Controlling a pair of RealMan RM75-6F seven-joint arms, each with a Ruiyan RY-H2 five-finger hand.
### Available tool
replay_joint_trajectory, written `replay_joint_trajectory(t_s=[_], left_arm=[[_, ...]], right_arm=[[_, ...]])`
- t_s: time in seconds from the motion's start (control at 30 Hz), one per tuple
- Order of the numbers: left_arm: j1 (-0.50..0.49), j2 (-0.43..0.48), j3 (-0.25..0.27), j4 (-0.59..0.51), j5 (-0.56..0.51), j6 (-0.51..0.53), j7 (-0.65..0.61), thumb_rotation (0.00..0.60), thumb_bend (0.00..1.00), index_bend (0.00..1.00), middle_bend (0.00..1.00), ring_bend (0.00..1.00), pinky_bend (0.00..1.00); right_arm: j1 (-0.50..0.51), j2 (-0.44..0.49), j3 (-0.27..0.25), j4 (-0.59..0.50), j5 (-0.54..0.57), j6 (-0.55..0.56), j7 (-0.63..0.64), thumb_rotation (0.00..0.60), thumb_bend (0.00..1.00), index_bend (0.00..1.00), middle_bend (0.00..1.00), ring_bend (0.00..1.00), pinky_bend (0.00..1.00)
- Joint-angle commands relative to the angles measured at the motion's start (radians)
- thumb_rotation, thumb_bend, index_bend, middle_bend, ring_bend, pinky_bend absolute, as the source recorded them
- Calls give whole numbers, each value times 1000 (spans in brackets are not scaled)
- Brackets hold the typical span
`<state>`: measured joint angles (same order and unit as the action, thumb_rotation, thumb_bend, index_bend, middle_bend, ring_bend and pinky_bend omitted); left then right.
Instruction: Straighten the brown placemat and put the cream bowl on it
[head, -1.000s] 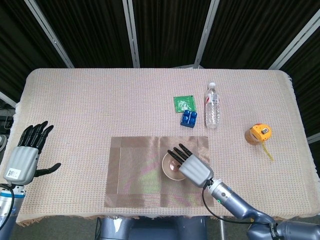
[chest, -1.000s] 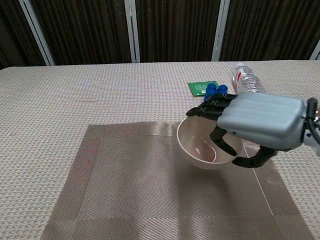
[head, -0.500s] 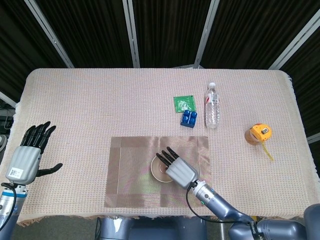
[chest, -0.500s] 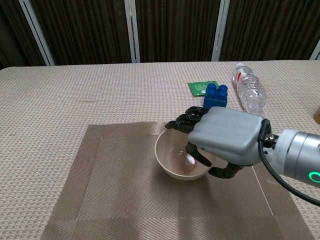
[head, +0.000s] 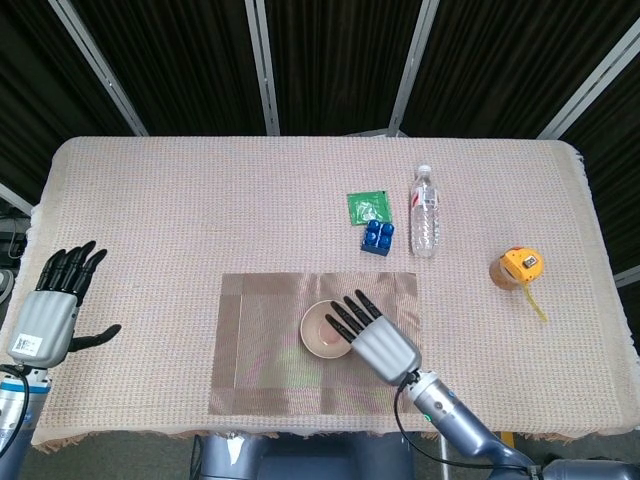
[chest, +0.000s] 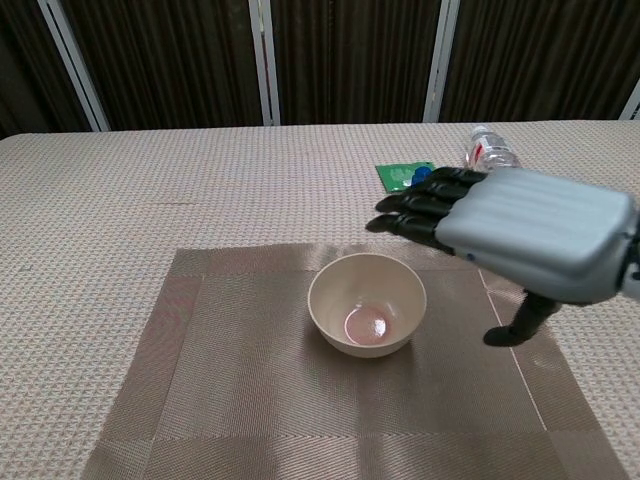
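Note:
The cream bowl (head: 323, 329) (chest: 367, 317) stands upright near the middle of the brown placemat (head: 262, 345) (chest: 240, 390), which lies square to the table's front edge. My right hand (head: 374, 338) (chest: 520, 228) hovers just right of and above the bowl, fingers stretched out and apart, holding nothing and clear of the rim. My left hand (head: 50, 308) stays at the table's far left edge, fingers spread and empty; only the head view shows it.
Behind the mat lie a green packet (head: 367, 208) (chest: 402, 174), a blue block (head: 378, 237), and a plastic bottle (head: 425, 213) (chest: 489, 150) on its side. An orange tape measure (head: 521, 266) sits at the right.
My right hand carried the bowl left toward the mat's middle, set it down, then let go and lifted up and to the right. The left hand barely moved.

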<state>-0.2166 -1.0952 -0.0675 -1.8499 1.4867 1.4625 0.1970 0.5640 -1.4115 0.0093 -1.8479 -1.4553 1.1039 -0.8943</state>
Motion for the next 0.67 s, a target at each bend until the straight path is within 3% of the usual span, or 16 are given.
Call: replay_joint_trajectory(t_s=[0.03,0.2,0.33,0.67], left_arm=[[13,-13,1,20,6,19,2,600,0,0,0,0,0],[39,-45,11,80,27,62,0,600,0,0,0,0,0],[65,-63,23,124,38,95,-12,600,0,0,0,0,0],[86,-69,26,163,38,110,-64,600,0,0,0,0,0]], right_arm=[[-98,144,-58,-42,-116,160,105,600,0,0,0,0,0],[-222,250,-77,62,-171,379,405,600,0,0,0,0,0],[-297,259,-61,204,-153,499,619,600,0,0,0,0,0],[-373,200,-36,466,-123,585,885,600,0,0,0,0,0]])
